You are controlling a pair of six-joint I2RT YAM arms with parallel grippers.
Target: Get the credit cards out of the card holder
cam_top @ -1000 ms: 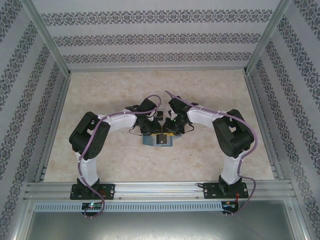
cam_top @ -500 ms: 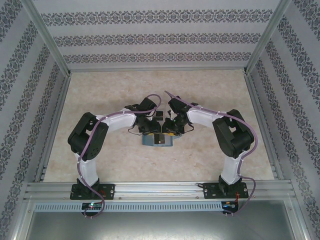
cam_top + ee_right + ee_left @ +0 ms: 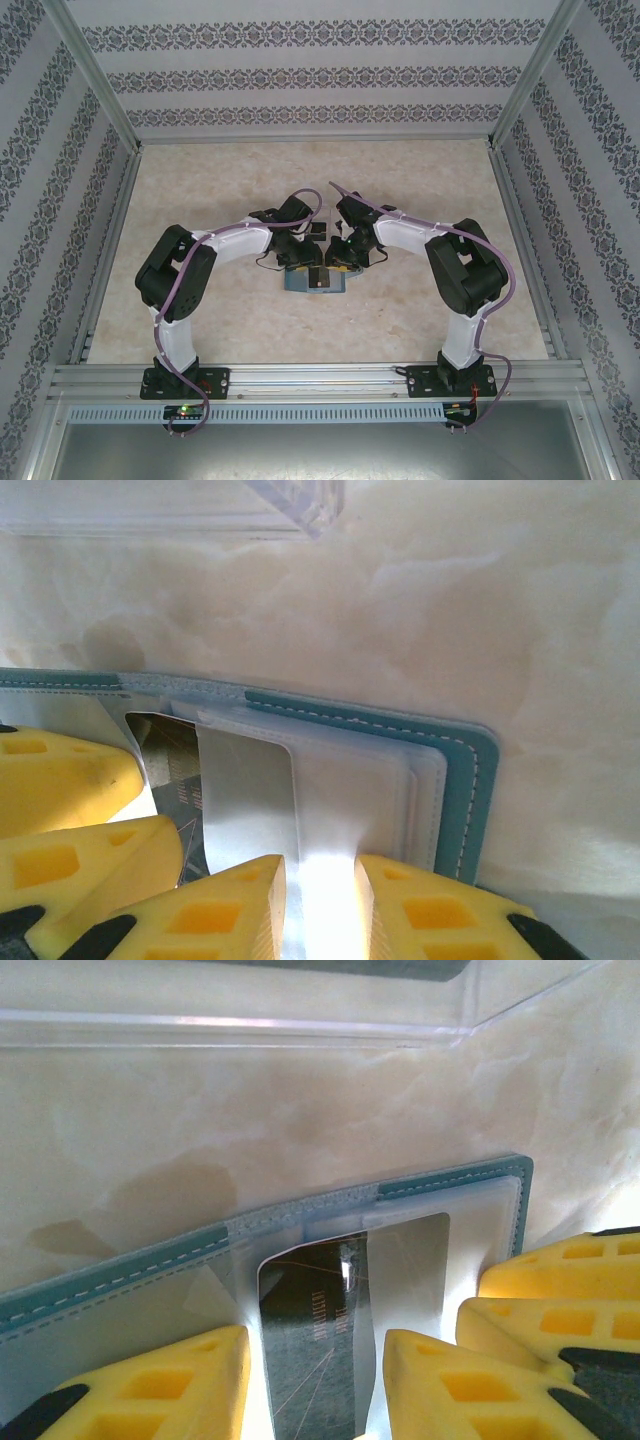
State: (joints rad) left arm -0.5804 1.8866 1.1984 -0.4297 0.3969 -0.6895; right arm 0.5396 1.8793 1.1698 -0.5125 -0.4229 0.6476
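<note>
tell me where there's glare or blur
left wrist: a glare streak on the credit card, the left gripper close and soft; right wrist: the clear pocket of the card holder blown out white between the fingers of the right gripper; top external: even light, no glare

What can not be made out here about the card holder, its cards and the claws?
- Top view: both arms cover the top edge of the card holder; its cards are too small to count.
- Left wrist view: the bottom edge cuts off the credit card at the left claw; its print is blurred.
- Right wrist view: glare at the right claw hides whether it pinches the pocket.
</note>
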